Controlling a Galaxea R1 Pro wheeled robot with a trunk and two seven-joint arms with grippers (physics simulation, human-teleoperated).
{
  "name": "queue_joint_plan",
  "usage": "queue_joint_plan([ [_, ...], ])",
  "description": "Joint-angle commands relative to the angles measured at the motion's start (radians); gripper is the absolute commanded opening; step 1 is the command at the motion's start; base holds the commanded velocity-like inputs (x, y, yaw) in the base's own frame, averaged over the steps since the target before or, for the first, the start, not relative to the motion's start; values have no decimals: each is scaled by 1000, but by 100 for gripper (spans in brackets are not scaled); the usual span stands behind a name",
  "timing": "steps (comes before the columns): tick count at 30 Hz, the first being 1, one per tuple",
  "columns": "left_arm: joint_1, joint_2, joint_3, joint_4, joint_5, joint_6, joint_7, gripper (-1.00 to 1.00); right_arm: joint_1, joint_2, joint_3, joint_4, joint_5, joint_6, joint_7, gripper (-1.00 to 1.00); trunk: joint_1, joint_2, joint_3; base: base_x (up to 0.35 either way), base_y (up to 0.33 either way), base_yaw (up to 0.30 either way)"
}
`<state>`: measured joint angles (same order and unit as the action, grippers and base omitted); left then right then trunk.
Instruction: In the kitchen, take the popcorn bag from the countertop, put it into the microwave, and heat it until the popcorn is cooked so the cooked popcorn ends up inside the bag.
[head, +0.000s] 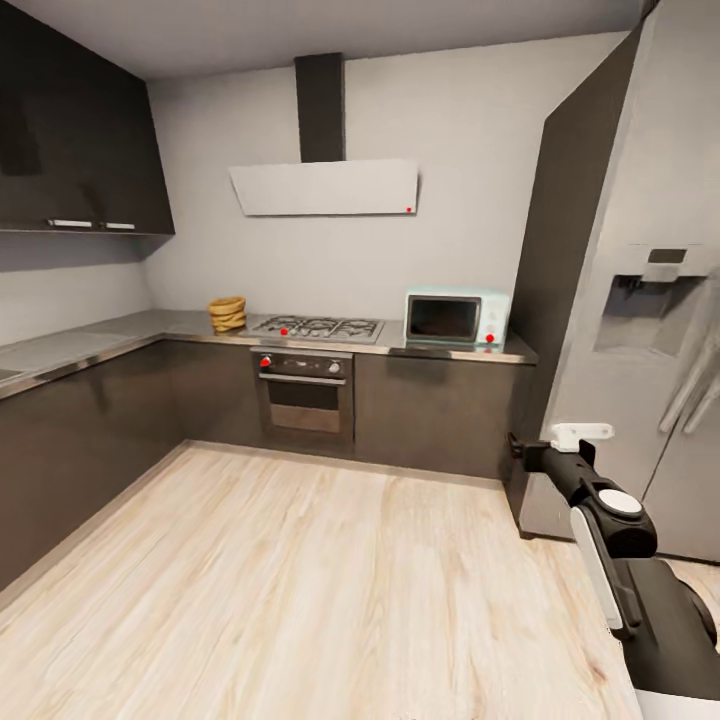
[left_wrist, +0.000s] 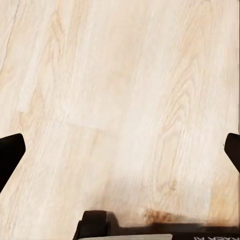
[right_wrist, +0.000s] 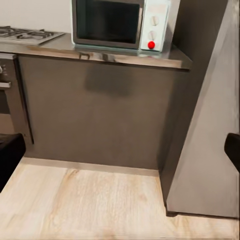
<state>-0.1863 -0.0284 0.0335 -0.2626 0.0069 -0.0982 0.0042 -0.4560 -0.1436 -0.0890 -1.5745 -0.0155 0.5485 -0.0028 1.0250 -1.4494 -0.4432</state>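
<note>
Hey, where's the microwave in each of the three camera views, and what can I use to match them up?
Head view: the microwave stands on the countertop right of the gas hob, beside the fridge.
Left wrist view: not in this picture; it looks at the wood floor.
Right wrist view: the microwave is at the picture's upper middle, door shut.
Shared landmark: the red dot on its knob panel.

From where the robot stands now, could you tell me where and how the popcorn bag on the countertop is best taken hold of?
Grip the popcorn bag around its upper sides just below the rolled rim, coming from the front, the room side. It stands upright on the countertop in the corner, near the counter's front edge and with the gas hob beside it, so the front is the open approach. Finer detail is too small to judge.
</note>
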Motion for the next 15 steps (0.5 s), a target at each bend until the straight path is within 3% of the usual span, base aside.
queue_joint_plan([
  [1,11,3,4,1,1,-3,0,100,-1,0,-1,-1,-1,5,0,100,0,-1,-1,0,0,-294],
  [5,58,6,6,1,1,-42,0,100,-1,1,0,-1,-1,5,0,100,0,-1,-1,54,0,-294],
  [15,65,7,6,2,2,-57,0,100,0,1,2,-1,-1,5,0,100,0,-1,-1,324,0,-294],
])
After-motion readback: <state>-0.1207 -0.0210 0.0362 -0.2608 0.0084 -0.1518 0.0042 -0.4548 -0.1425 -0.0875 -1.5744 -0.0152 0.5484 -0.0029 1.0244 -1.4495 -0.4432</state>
